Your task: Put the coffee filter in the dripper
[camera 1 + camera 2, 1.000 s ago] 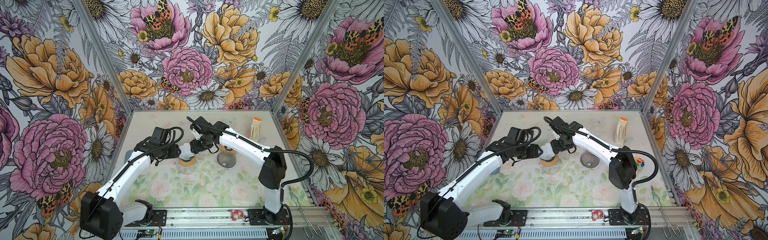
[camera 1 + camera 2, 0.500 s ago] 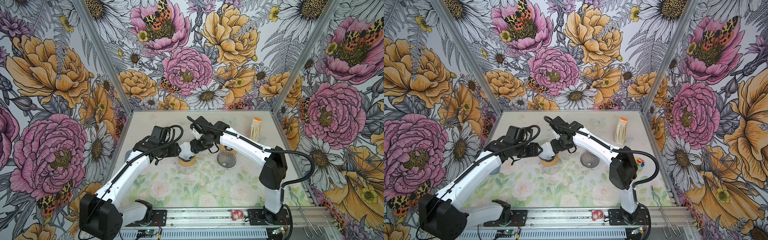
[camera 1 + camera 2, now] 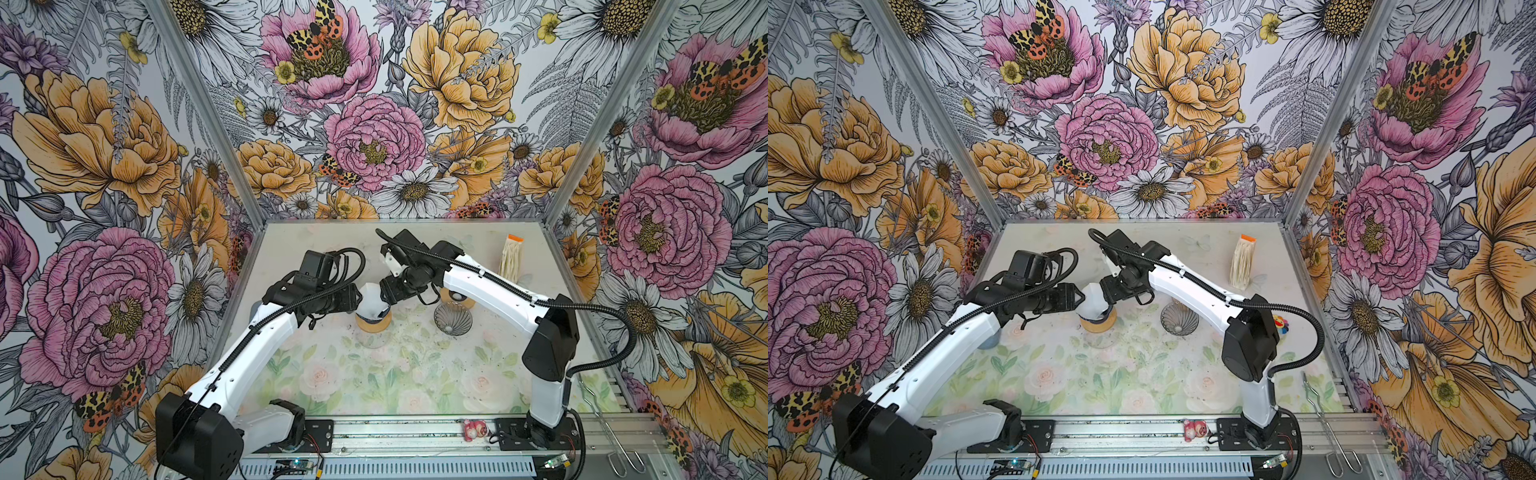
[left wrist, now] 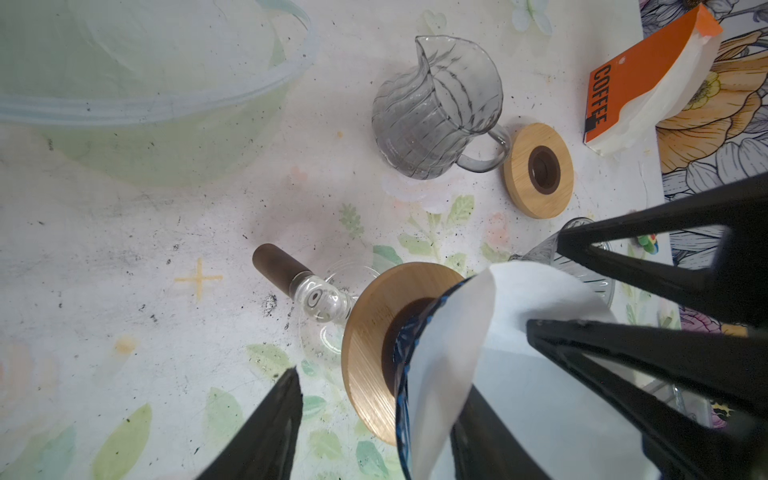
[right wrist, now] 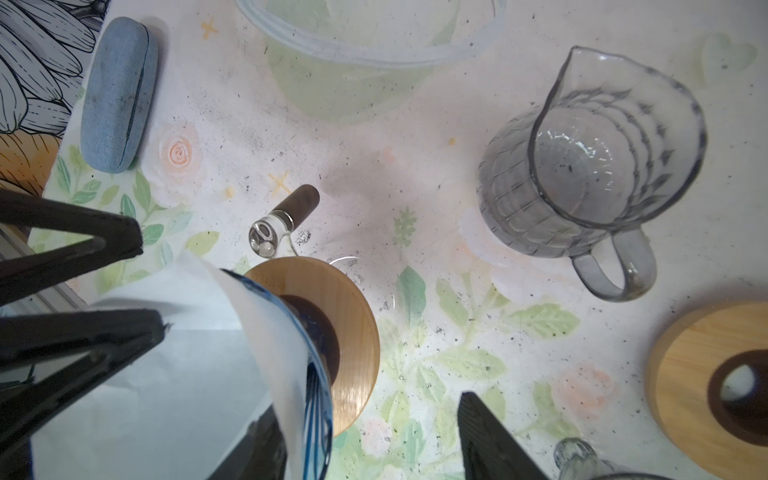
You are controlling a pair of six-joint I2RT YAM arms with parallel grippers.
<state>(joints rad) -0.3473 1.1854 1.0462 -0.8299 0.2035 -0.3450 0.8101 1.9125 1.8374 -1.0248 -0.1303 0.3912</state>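
Observation:
The dripper, a blue glass cone in a round wooden collar with a brown-tipped handle, stands mid-table. The white paper coffee filter stands opened in the cone, its rim well above the glass. My left gripper is open astride the filter's left wall, one finger inside and one outside with a gap. My right gripper is open astride the right wall in the same way.
A ribbed glass pitcher and a wooden ring lid lie behind the dripper. There are also a packet of filters, a ribbed glass cone, a clear plastic bowl and a blue case.

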